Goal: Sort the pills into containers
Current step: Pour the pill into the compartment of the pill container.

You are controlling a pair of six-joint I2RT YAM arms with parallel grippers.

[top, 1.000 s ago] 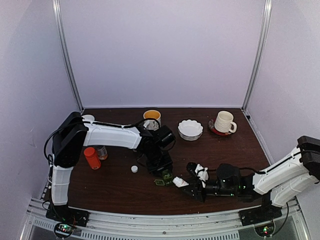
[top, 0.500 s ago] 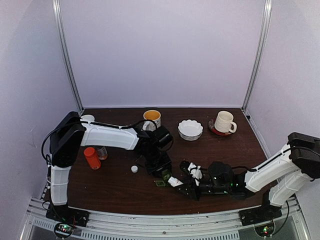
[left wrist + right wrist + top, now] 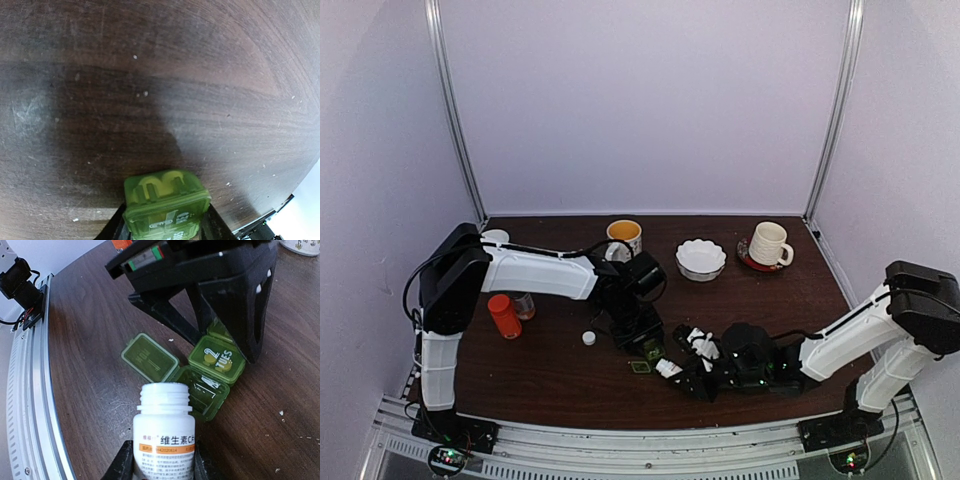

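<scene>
left pincer (image 3: 166, 227) clamped on pill box (image 3: 165, 196) | right pincer (image 3: 164, 465) clamped on white bottle (image 3: 164, 412)

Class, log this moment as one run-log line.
left gripper: shut on pill box | right gripper: shut on white bottle, uncapped, mouth toward open compartment | stage: likely pre-pour

Soft, even light on my feeds; overhead view slightly coarse.
My left wrist feed shows a broad shadow across the table (image 3: 150, 100); the green pill box (image 3: 165, 200) is blurred, the white bottle (image 3: 164, 440) in my right wrist feed sharp.
</scene>
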